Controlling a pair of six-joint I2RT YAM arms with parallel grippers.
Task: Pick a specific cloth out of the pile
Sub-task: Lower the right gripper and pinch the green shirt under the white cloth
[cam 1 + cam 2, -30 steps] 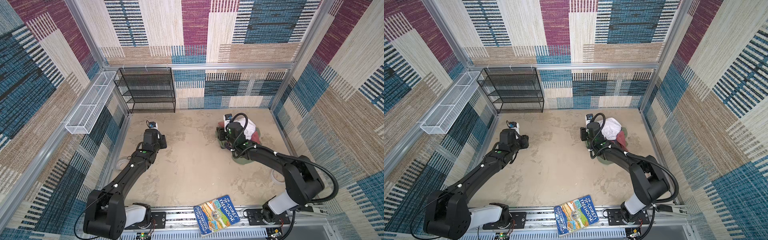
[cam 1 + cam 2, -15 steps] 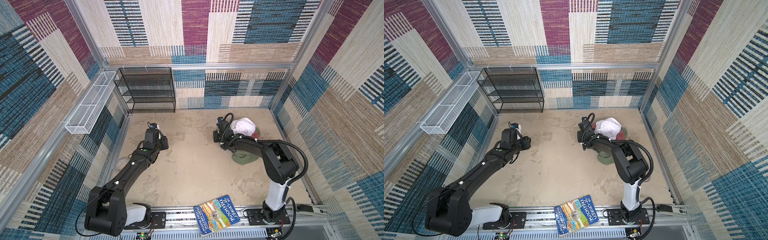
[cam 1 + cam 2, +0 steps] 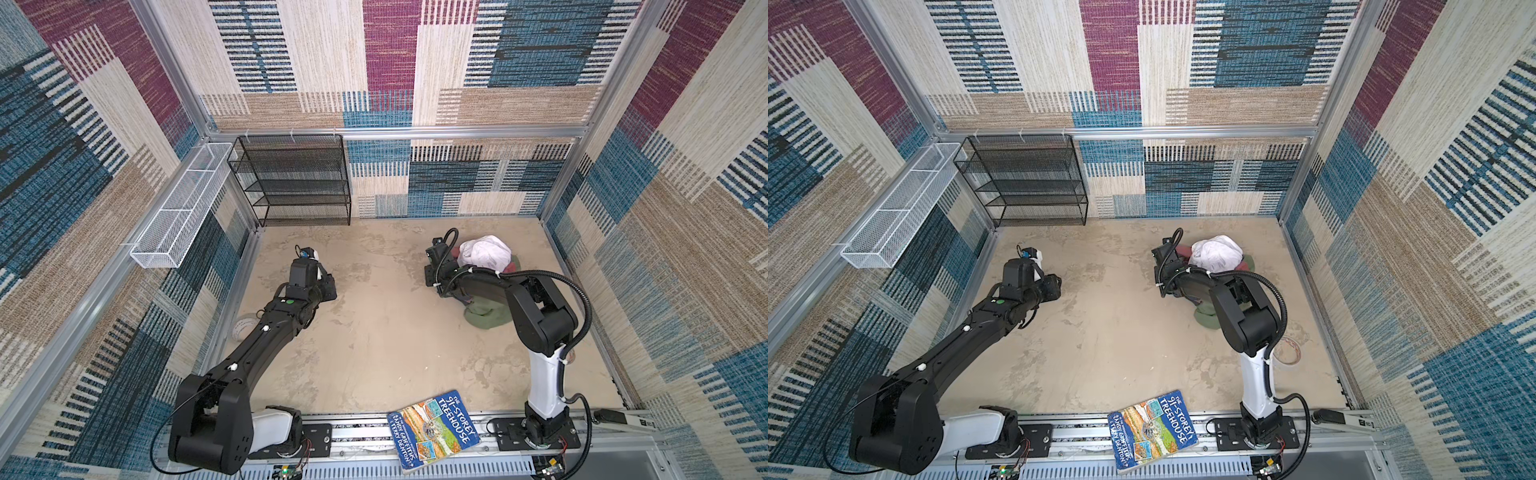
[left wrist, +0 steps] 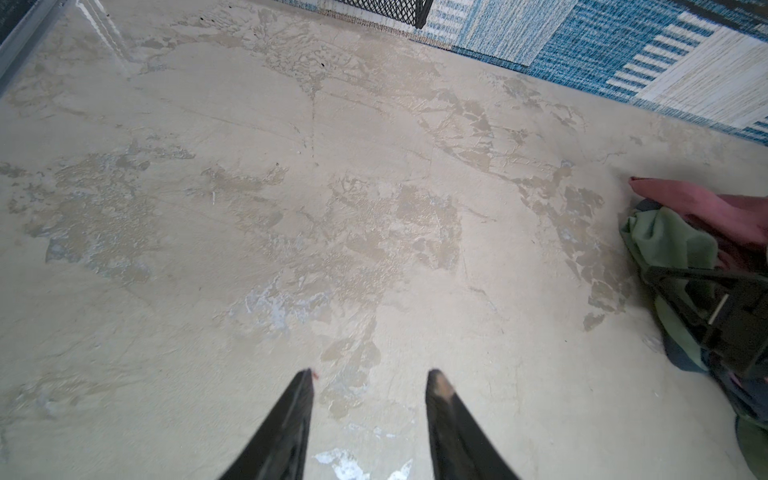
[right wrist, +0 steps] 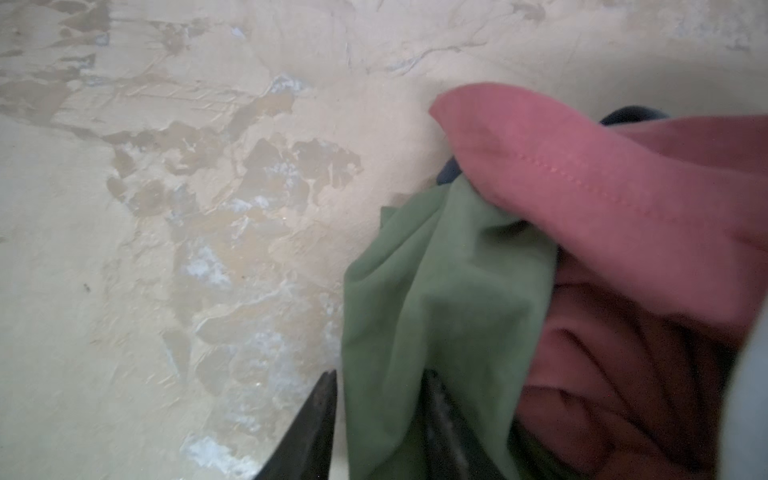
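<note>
Fold of soft olive-green garment (image 5: 449, 282) between closing fingers of right end effector (image 5: 380, 382). Lies at left edge of garment heap (image 3: 484, 253), far right on tabletop (image 3: 374, 332), running from fingertips under dusty-red garment (image 5: 602, 187). Left end effector (image 4: 370, 374) apart, empty, well left; right arm nearer.

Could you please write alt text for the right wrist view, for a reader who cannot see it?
The right gripper is closing on a fold of the olive-green cloth, which runs under a dusty-red garment; mottled beige tabletop fills the rest.

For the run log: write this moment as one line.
right gripper: astride the cloth | left gripper: open, empty | white garment: atop the pile
</note>
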